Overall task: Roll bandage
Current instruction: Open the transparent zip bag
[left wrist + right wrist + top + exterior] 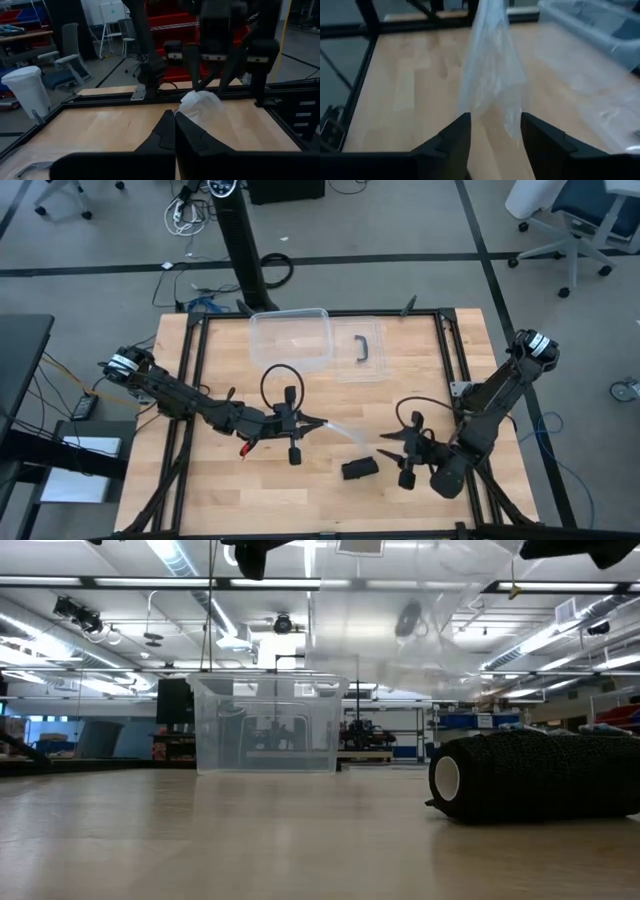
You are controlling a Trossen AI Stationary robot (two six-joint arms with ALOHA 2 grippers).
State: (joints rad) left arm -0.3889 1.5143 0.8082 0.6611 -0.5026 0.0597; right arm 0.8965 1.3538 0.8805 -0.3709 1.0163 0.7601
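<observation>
The bandage (358, 469) is a small black roll lying on its side on the wooden table, near the front edge; the low view shows it close up (540, 775). No gripper touches it. Above it hangs a clear plastic bag (345, 430), which my left gripper (322, 423) is shut on. My right gripper (495, 125) stands open just to the right of the bag (490, 65), whose free end dangles by the fingertips. My left gripper pinches one end of the clear bag (186, 114) between its two shut fingers, which reach level from the table's left side. The bag is lifted clear of the table and droops away from the fingertips toward the right arm. Whether my right gripper touches the bag's free end (512, 127), I cannot tell.
A clear plastic box (290, 337) stands at the table's far middle, and its lid with a black handle (366, 345) lies flat beside it. A black frame (440, 315) runs round the table's edges. Bare wood lies between the box and the bandage.
</observation>
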